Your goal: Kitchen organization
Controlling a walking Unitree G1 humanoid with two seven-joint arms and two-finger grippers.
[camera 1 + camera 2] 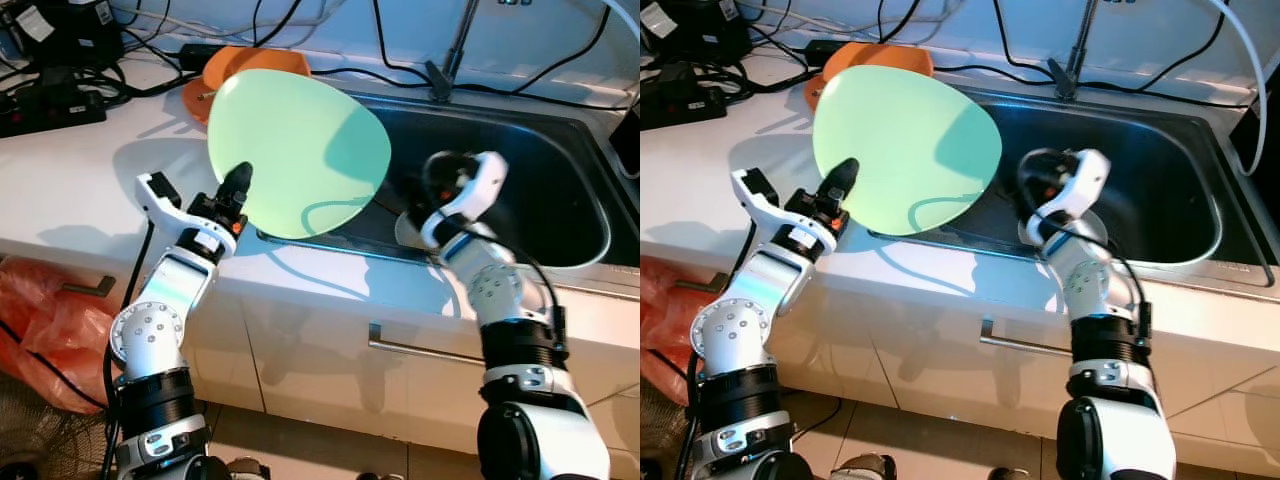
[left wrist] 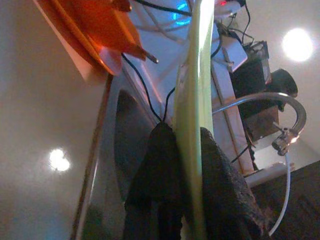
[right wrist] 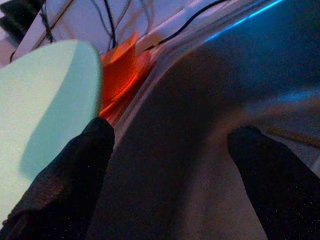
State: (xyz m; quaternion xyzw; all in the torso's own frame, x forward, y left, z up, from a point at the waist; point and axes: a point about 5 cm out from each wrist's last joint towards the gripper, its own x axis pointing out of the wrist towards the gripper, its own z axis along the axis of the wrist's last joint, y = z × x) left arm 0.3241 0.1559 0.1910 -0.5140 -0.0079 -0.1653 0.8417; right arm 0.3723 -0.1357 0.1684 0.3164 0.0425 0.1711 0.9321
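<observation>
From the head, the left claw (image 1: 237, 186) pinches the lower edge of a round pale green plastic plate (image 1: 297, 150), holding it tilted up above the white counter (image 1: 90, 190) at the left rim of the dark steel sink (image 1: 520, 180); orange dishes (image 1: 250, 68) lie on the counter behind it. The right claw (image 1: 1035, 185) hangs over the sink basin. The left wrist camera looks along the plate's edge, a black finger (image 2: 157, 175) pressed on each face. The right wrist camera shows that claw's fingers (image 3: 80, 170) spread wide, gripping nothing, the plate beside them.
</observation>
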